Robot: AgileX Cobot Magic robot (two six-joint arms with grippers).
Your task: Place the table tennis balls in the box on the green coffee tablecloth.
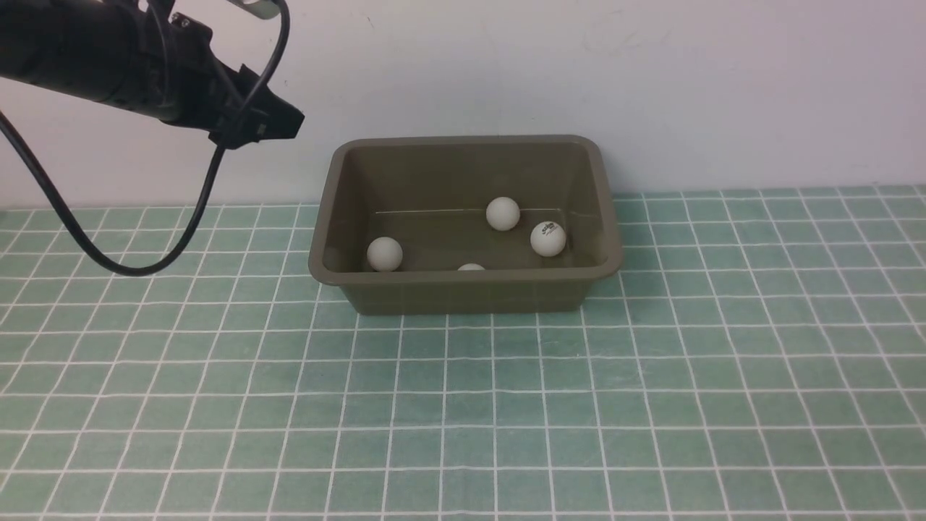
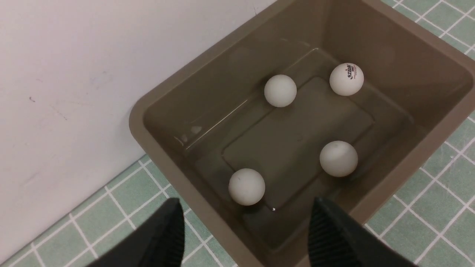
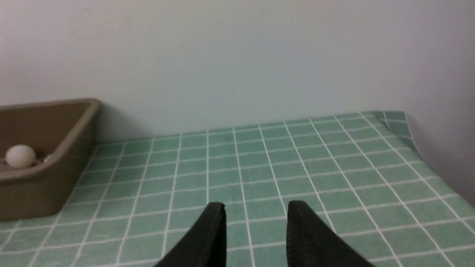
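The olive-brown box stands on the green coffee tablecloth against the back wall. Several table tennis balls lie on its floor: one at the left, one in the middle, a logo-printed one to the right, and one half hidden behind the near wall. All of them show in the left wrist view. My left gripper hangs high above the box's left end, open and empty. My right gripper moves high over the cloth, jaws slightly apart, holding nothing.
A white wall runs right behind the box. The left arm's black cable loops down over the cloth at the far left. In the right wrist view the cloth's edge folds down at the far right corner.
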